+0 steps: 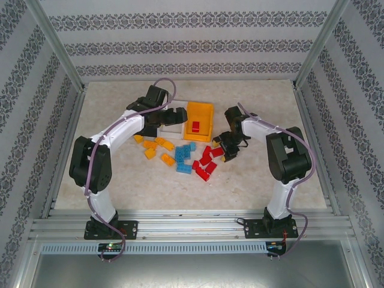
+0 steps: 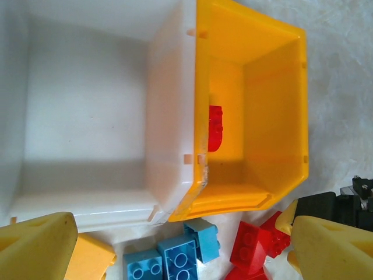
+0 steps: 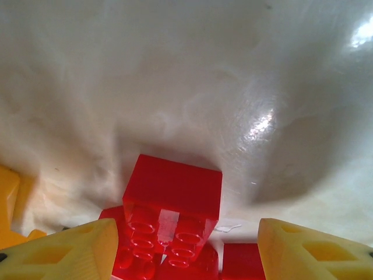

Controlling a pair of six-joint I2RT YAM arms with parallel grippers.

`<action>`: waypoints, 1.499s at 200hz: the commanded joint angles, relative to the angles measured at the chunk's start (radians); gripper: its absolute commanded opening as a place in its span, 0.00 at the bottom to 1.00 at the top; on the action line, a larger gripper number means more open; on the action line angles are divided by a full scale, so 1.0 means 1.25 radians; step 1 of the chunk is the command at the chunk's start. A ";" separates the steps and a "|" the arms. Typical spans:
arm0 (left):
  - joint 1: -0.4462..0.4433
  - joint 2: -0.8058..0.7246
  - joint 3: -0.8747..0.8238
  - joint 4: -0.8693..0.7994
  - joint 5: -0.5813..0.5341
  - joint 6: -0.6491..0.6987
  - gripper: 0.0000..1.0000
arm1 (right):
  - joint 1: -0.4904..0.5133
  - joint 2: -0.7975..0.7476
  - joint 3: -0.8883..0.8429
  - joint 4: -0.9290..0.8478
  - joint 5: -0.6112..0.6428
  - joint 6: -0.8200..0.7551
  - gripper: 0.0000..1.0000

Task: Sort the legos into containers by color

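Lying loose on the table [image 1: 270, 180], the legos are sitting in three rough colour clusters just in front of the containers: yellow-orange bricks [image 1: 153, 147] on the left, blue bricks [image 1: 185, 157] in the middle and red bricks [image 1: 207, 163] on the right. A lone red brick [image 1: 196, 126] is already resting inside the orange bin [image 1: 207, 108], so that bin appears to be serving as the home for red. The white bin [image 2: 81, 116] is pressing wall to wall against it and is showing nothing inside in the left wrist view.

The right fingers [image 3: 64, 251] are standing apart on either side of a raised red brick [image 3: 172, 201] that is leaning on other reds. Table is showing through the gap on each side, so they are not gripping it yet. They are sitting low over the red cluster, most likely because this brick is the next one to lift and it is standing proud of its neighbours, which is giving the pads room to come in.

The left fingers [image 2: 35, 248] are spread wide and carrying nothing. They are hovering high over the white bin, with the blue bricks on the table in front of the bins. I am judging that this arm is lining up for the blue cluster, or keeping clear of the route from the red bricks to the orange bin.
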 commanded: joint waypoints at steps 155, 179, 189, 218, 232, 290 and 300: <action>0.029 -0.093 -0.090 0.014 -0.043 0.015 0.95 | -0.059 -0.153 0.015 -0.002 0.032 -0.201 0.34; 0.031 -0.091 -0.097 0.024 -0.024 0.013 0.95 | -0.036 -0.172 0.084 -0.001 0.032 -0.266 0.34; 0.034 -0.093 -0.100 0.024 -0.021 0.012 0.95 | -0.018 -0.156 0.126 0.000 0.031 -0.301 0.34; 0.047 -0.107 -0.118 0.025 -0.006 0.006 0.95 | 0.023 -0.043 0.287 -0.040 0.001 -0.366 0.34; 0.055 -0.116 -0.126 0.018 -0.002 0.006 0.95 | 0.033 0.011 0.341 -0.034 -0.016 -0.363 0.35; 0.091 -0.167 -0.163 -0.013 0.011 0.011 0.96 | 0.040 0.147 0.513 -0.110 -0.018 -0.426 0.59; 0.096 -0.174 -0.171 -0.012 0.010 0.012 0.96 | 0.040 0.136 0.523 -0.126 -0.007 -0.452 0.64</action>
